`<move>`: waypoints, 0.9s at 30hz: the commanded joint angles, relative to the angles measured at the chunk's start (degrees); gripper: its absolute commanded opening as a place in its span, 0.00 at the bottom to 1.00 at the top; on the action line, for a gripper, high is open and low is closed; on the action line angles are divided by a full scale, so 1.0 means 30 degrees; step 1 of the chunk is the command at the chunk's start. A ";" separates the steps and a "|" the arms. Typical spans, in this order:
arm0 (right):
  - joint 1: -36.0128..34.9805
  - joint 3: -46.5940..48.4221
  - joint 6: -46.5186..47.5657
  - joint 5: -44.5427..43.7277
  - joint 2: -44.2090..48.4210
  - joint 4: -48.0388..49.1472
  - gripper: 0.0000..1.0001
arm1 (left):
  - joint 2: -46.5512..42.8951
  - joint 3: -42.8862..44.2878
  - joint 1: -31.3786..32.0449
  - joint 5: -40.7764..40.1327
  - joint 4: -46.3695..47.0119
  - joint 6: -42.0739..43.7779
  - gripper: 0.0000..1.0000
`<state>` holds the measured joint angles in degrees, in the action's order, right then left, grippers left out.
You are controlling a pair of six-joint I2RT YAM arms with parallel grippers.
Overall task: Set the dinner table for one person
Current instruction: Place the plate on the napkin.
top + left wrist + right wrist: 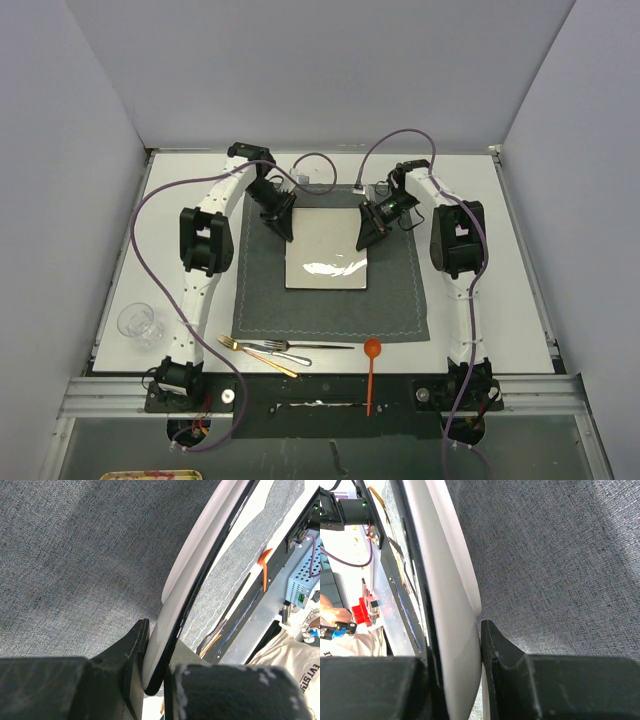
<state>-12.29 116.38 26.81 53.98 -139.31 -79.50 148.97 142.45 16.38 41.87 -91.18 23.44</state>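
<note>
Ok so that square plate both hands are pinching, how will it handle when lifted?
Probably stiff: the square plate looks flat though left hand and right hand pinch only its rim. Its surface glints, so it may slip. Looks ceramic, likely breakable.

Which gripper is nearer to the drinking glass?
Left. The left gripper clamps the plate at its left edge, toward the glass; the right gripper clamps the right edge, farther off.
</note>
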 commanded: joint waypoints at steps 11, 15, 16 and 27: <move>0.0168 0.0290 -0.1406 -0.2964 -0.0228 -0.2795 0.00 | 0.0355 0.0915 -0.0366 -0.1592 0.1530 0.1542 0.00; 0.0172 0.0412 -0.1380 -0.3109 -0.0460 -0.2824 0.00 | 0.0402 0.0776 -0.0471 -0.1592 0.1673 0.1590 0.00; 0.0147 0.0470 -0.1392 -0.3135 -0.0523 -0.2817 0.00 | 0.0415 0.0794 -0.0468 -0.1812 0.1706 0.1587 0.00; 0.0172 0.1119 -0.1468 -0.3321 -0.1316 -0.2821 0.00 | 0.0784 0.0856 -0.0497 -0.2413 0.2030 0.1670 0.00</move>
<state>-12.03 118.24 24.16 52.10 -141.43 -80.40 150.89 142.45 16.23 42.48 -90.65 23.24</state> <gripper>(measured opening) 0.131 0.096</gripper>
